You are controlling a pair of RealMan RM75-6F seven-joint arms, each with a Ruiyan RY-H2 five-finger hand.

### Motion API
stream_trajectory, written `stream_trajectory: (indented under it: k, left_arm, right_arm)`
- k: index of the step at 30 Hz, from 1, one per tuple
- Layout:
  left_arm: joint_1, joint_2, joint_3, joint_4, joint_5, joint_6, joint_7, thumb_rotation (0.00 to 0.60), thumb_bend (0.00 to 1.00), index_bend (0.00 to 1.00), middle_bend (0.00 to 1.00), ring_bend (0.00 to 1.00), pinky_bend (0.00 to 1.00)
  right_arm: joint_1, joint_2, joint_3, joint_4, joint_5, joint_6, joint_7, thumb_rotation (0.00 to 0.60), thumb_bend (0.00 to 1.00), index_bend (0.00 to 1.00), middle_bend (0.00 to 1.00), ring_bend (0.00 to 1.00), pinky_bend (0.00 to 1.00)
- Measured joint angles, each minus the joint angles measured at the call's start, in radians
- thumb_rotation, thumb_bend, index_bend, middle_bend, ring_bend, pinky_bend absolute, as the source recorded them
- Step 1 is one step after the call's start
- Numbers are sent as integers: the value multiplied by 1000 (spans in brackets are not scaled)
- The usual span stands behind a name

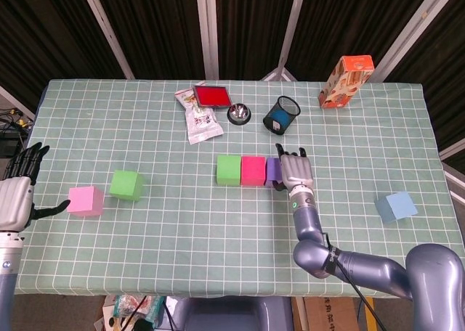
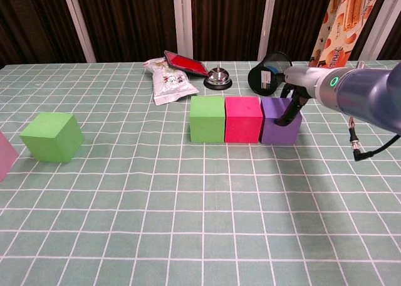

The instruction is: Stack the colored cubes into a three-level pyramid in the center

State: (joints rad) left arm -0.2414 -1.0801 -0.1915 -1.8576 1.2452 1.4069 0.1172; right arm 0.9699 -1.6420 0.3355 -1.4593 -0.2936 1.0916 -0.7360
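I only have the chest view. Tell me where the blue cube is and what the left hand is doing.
Observer: The blue cube sits alone near the table's right edge, far from the purple cube.
Operator: Now the left hand.
Observer: The left hand is open at the left edge, thumb pointing at the light pink cube.
Operator: Check the right hand.
Observer: The right hand lies, fingers curled, against the purple cube's right side.
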Motion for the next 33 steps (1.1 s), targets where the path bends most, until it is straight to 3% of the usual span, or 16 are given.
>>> stream_trajectory:
  k: [33]
  left_arm:
    - [0,0,-1,2,-2,0,-1,600,88,0,0,0,11]
  right_arm:
    - [-1,-3,-4,9,3,-15,1,600,336,0,364,240,0]
